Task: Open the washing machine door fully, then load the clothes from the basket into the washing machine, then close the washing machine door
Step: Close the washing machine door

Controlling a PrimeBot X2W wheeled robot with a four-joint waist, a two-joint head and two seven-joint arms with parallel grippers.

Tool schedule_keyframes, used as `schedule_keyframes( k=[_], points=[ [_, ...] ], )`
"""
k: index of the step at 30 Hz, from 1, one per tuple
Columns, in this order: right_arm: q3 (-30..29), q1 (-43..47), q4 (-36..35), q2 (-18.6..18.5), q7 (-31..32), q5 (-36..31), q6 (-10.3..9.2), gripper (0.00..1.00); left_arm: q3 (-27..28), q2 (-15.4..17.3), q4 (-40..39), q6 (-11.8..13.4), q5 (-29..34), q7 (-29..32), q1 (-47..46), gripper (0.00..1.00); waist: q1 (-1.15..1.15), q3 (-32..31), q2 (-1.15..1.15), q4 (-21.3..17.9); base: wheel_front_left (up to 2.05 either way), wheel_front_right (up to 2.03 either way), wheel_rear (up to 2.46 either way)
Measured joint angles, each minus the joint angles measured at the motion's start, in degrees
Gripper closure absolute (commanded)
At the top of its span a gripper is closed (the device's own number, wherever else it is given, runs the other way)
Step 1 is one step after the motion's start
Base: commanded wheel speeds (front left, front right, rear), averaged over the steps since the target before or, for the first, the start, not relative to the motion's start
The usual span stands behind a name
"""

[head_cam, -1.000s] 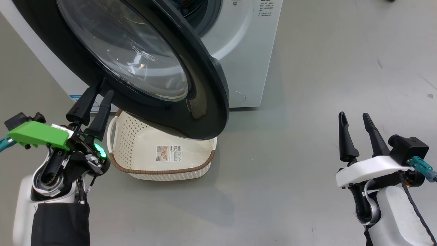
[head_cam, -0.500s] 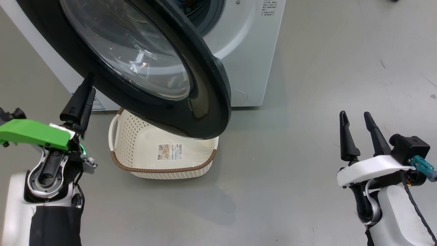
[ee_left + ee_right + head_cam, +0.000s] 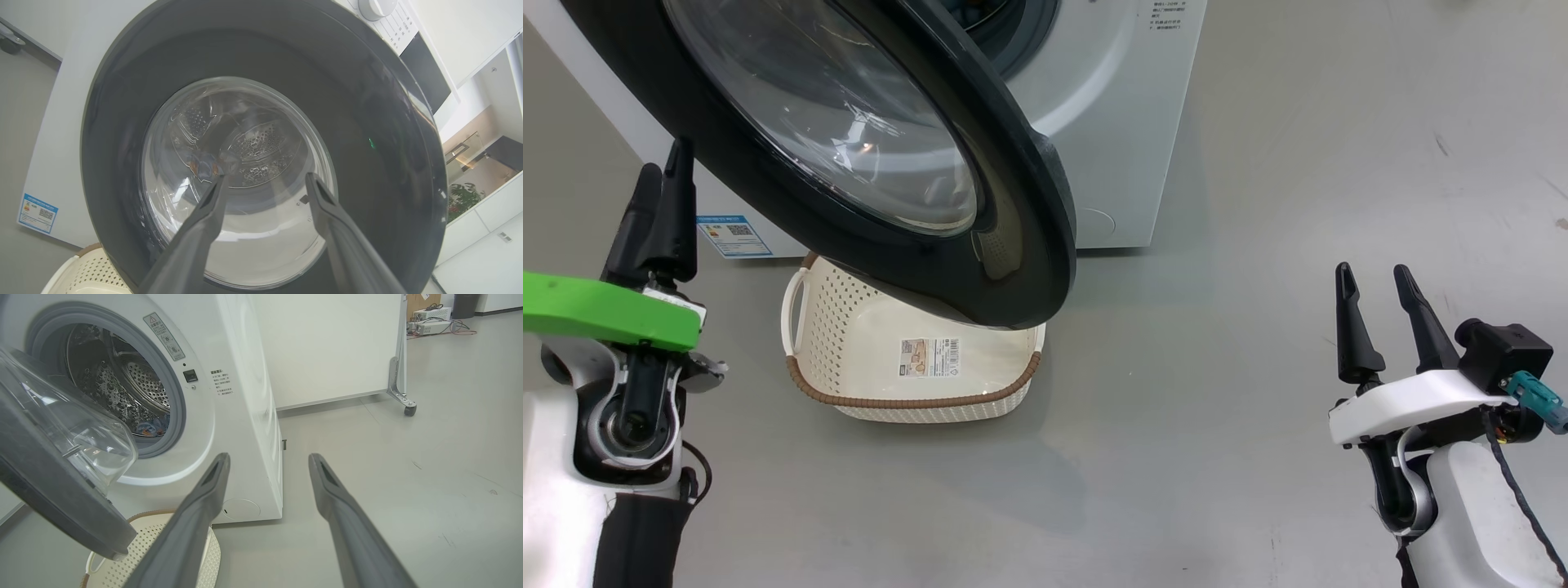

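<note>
Head view: left gripper (image 3: 663, 159), released like the right gripper (image 3: 1372, 271), has moved from beneath the washing machine door (image 3: 849, 147) to its 8 o'clock; basket (image 3: 907, 402) empty, closing remains.

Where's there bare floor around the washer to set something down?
The widest bare floor lies between the basket and the right gripper, and runs on to the right of the washing machine. In front of the basket is bare too. It is crowded under the washing machine door, which overhangs the basket, with the left gripper close beside its rim.
</note>
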Motion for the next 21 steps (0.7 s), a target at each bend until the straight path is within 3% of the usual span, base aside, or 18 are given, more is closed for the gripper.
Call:
schedule_keyframes(
  k=[8,13,21],
  points=[
    [0.00,-0.01,0.00,0.02,0.00,-0.01,0.00,0.00,-4.85,3.96,-1.90,0.00,9.68,-10.76,-0.01,0.00,0.00,0.13,0.00,-0.02,0.00,0.00,0.00],
    [-0.04,-0.01,-0.04,0.04,0.00,-0.04,0.00,0.00,-8.27,8.25,0.38,-0.10,20.93,-19.79,0.60,0.00,0.00,0.05,0.00,-0.09,0.00,0.00,0.00],
    [-0.09,-0.01,-0.07,0.15,0.00,-0.05,0.00,0.00,-11.54,10.79,6.00,-0.18,30.78,-21.40,4.17,0.00,0.00,-0.14,0.00,-0.11,0.00,0.00,0.00]
  ],
)
